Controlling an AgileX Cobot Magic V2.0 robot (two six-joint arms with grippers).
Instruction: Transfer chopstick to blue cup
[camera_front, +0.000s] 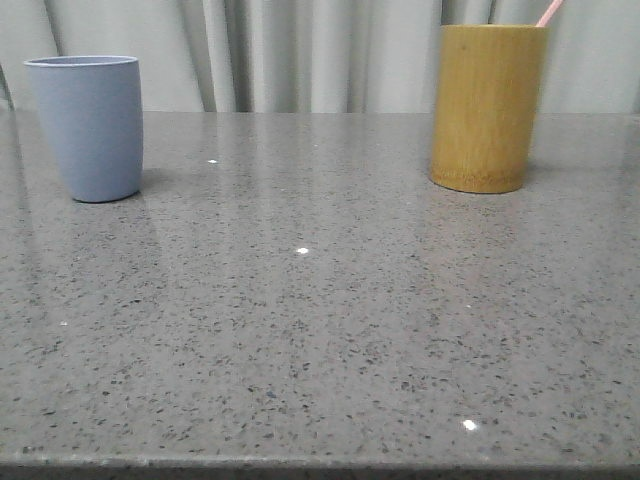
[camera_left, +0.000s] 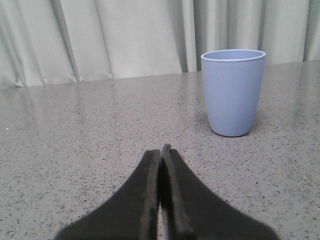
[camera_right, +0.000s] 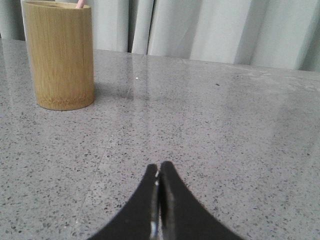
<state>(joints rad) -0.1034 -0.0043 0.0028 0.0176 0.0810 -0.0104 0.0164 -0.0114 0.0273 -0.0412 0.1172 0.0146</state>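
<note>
2 cups stand well apart on the speckled grey tabletop (camera_front: 320, 330), both toward its far edge in front of a pale curtain (camera_front: 300, 50). In the front view the blue cup (camera_front: 86, 127) is at the left, upright, its wide mouth up and its base narrower. At the right stands the bamboo cup (camera_front: 487, 106), a taller yellow-brown cylinder, also upright. The chopstick (camera_front: 549, 12) is inside the bamboo cup: only its pale pink tip shows above the rim, leaning toward the right. A sliver of that same pink tip shows at the rim in the right wrist view.

The left gripper (camera_left: 163, 149) has its 2 dark fingers (camera_left: 145, 200) pressed together tip to tip, with nothing between them. It sits low over bare tabletop, and the blue cup stands ahead of it, apart from the fingers.

The right gripper (camera_right: 159, 167) is likewise clenched, its fingers (camera_right: 172, 205) meeting along a thin seam and grasping nothing. The bamboo cup stands ahead of it and off to one side, with open tabletop between the cup and the fingertips.
</note>
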